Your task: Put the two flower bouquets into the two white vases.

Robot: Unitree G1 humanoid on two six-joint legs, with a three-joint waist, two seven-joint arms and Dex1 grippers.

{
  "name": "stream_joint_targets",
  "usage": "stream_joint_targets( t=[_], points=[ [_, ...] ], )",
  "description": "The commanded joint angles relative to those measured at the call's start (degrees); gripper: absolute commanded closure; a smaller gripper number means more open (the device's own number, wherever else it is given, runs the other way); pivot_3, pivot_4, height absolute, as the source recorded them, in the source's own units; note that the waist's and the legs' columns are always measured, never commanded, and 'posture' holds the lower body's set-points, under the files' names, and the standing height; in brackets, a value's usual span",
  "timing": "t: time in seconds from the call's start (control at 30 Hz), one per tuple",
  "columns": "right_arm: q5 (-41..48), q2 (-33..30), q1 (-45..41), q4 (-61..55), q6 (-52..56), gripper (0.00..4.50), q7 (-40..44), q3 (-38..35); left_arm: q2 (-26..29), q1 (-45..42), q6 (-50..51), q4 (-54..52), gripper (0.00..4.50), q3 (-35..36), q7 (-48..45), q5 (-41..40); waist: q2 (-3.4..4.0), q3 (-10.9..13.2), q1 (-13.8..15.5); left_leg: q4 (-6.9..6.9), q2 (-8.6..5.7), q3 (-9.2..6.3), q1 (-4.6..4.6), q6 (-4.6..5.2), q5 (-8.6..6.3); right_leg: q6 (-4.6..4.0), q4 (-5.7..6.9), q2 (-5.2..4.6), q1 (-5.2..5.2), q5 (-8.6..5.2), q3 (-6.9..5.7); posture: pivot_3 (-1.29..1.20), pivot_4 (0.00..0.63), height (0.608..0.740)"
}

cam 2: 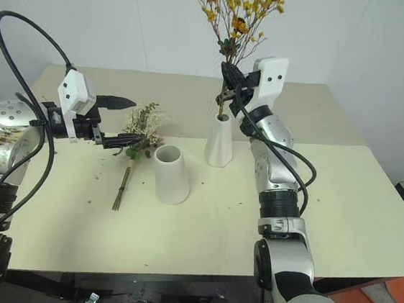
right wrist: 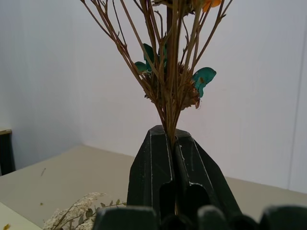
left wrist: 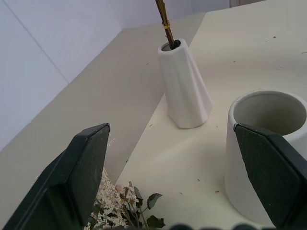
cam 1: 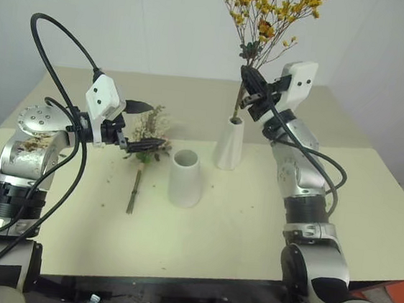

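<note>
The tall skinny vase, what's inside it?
The yellow bouquet's brown stems go into the tall vase's narrow mouth, held by the right gripper. How deep they reach is hidden.

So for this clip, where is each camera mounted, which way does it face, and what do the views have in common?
Left and right eye views: on the head, looking forward and down at the table; both arms show, with the open left gripper over the pink bouquet.
Left wrist view: along its black fingers toward the taller vase and short vase.
Right wrist view: along the right gripper, shut on the yellow bouquet.
Shared: the left wrist and eye views both show the two vases.
</note>
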Motion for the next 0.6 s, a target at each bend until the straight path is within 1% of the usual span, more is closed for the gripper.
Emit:
stream_joint_targets(
  t=[0.03, 0.6],
  points=[
    [-0.9, 0.3, 1.8, 0.6, 1.0, 4.48, 0.0, 0.9, 0.5, -0.4, -1.3, -1.4, 0.00, 1.9, 0.6, -0.8, 0.00, 0.0, 0.0, 0.00, 0.00, 0.00, 0.02, 0.00, 0.00, 0.00, 0.00, 0.00, 0.02, 0.00, 0.00, 0.00, 0.150, 0.740],
    [-0.8, -2.3, -1.1, 1.6, 0.4, 4.48, -1.1, -0.9, -0.2, -0.7, -2.7, -0.4, 0.00, 1.4, 1.0, -0.3, -0.01, 0.0, 0.0, 0.00, -0.01, -0.01, 0.02, 0.00, 0.00, 0.00, -0.03, 0.00, 0.04, -0.01, 0.00, 0.00, 0.150, 0.740]
  ],
)
